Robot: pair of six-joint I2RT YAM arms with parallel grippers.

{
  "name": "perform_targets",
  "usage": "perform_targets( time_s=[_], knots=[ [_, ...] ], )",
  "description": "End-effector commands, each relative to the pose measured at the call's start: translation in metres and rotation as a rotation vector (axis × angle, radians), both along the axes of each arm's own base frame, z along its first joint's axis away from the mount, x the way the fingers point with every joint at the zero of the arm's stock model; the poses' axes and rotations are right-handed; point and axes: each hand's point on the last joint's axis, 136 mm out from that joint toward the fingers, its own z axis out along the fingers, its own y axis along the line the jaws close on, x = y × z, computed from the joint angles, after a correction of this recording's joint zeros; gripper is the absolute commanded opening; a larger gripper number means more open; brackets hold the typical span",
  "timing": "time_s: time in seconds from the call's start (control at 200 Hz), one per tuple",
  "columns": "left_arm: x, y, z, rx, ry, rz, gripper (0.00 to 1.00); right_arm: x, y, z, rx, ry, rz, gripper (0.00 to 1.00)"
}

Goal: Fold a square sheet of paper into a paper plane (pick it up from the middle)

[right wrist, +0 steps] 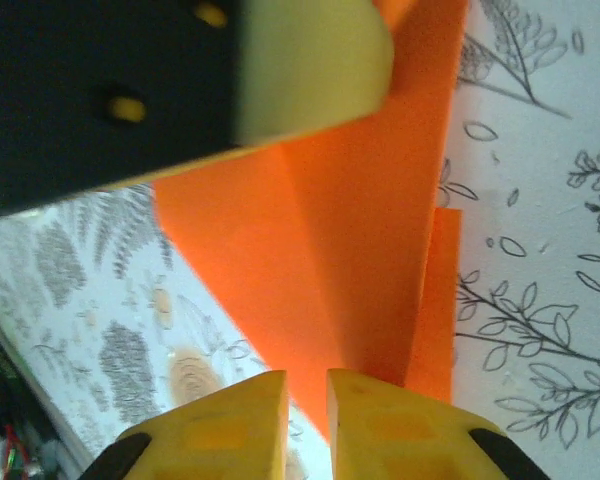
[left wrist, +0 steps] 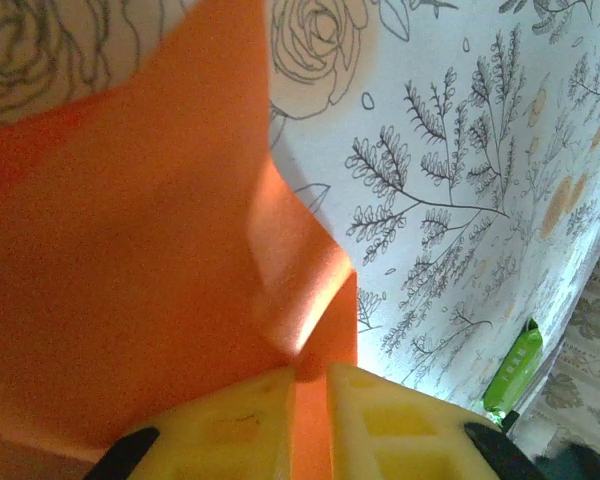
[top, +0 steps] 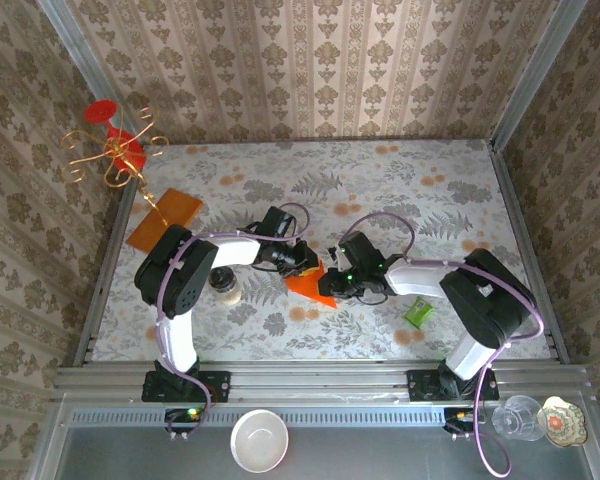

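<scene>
The square sheet of paper (top: 305, 283), bright red-orange and folded into angled flaps, sits mid-table between both grippers. My left gripper (top: 302, 262) comes at it from the left. In the left wrist view its yellow fingers (left wrist: 235, 425) are slightly apart at a fold of the paper (left wrist: 130, 250), with orange filling the slit at the left gripper (left wrist: 310, 378). My right gripper (top: 330, 284) meets the sheet from the right. In the right wrist view the right gripper (right wrist: 307, 380) stands a narrow gap apart, the paper (right wrist: 350, 250) tapering down to its tips and tablecloth showing through the gap. The left gripper's finger (right wrist: 310, 60) looms at the top.
A duller amber-orange sheet (top: 163, 218) lies at the back left beside a gold wire stand (top: 115, 150). A small jar (top: 225, 285) stands close to the left arm. A green packet (top: 418, 313) lies inside the bend of the right arm. A white bowl (top: 259, 440) sits below the table edge.
</scene>
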Motion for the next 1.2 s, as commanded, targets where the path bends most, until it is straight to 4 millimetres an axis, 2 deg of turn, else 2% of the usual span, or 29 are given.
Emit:
perform_targets(
  time_s=[0.0, 0.165, 0.33, 0.485, 0.575, 0.835, 1.195],
  knots=[
    [0.003, 0.006, -0.004, 0.042, 0.0, 0.008, 0.18, 0.005, -0.015, 0.016, -0.052, -0.085, -0.02, 0.29],
    [0.004, 0.007, -0.005, 0.047, 0.003, 0.015, 0.18, 0.002, -0.035, 0.004, -0.175, -0.105, -0.02, 0.41],
    [0.004, 0.008, -0.006, 0.05, 0.009, 0.022, 0.18, -0.006, -0.029, -0.005, -0.219, -0.084, 0.038, 0.47],
    [0.004, 0.009, -0.008, 0.058, 0.021, 0.03, 0.18, -0.012, -0.023, -0.015, -0.272, -0.071, 0.091, 0.48],
    [0.004, 0.01, -0.01, 0.062, 0.026, 0.032, 0.18, -0.014, -0.022, -0.02, -0.302, -0.062, 0.112, 0.46],
    [0.004, 0.011, -0.011, 0.062, 0.037, 0.037, 0.18, -0.017, -0.022, -0.028, -0.327, -0.044, 0.132, 0.32],
    [0.008, 0.008, -0.001, 0.036, 0.023, 0.032, 0.19, -0.022, -0.026, -0.042, -0.34, -0.012, 0.131, 0.24]
  ],
)
